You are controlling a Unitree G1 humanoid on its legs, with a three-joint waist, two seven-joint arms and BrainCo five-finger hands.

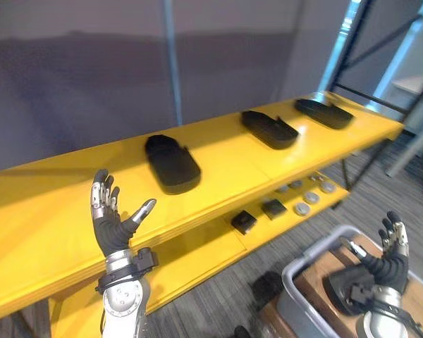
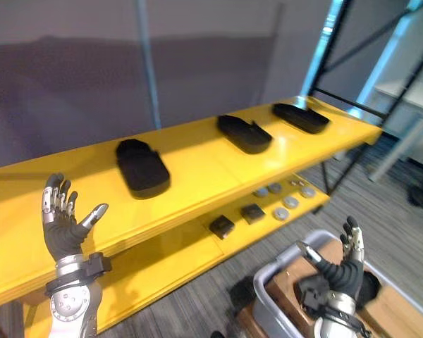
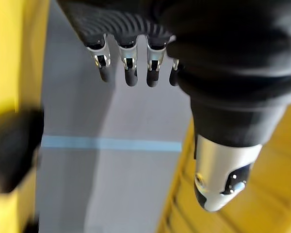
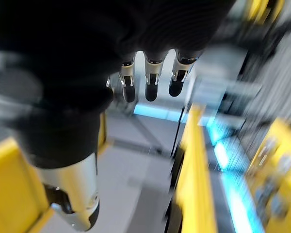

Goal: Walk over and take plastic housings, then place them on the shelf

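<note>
The head views give the layout: three black plastic housings (image 1: 170, 163) lie in a row, well apart, on the top board of the yellow shelf (image 1: 42, 204). The lower board (image 1: 197, 250) carries two small black blocks (image 1: 244, 222) and several silver discs (image 1: 302, 208). The left hand (image 1: 113, 222) is raised in front of the shelf edge, near the nearest housing but touching nothing, its fingers straight and spread with the thumb out to the side. The right hand (image 1: 389, 262) is low at the right, above a grey bin (image 1: 296, 282) with brown cardboard boxes inside; its fingers are also extended and empty. From close, the left wrist view shows straight fingers (image 3: 131, 73) with yellow on either side. It also shows a blurred dark shape (image 3: 14, 150) that cannot be identified. The right wrist view shows extended fingers (image 4: 153, 87) against smeared yellow and blue, too blurred to read. The bin is cut off by the frame edge.
</note>
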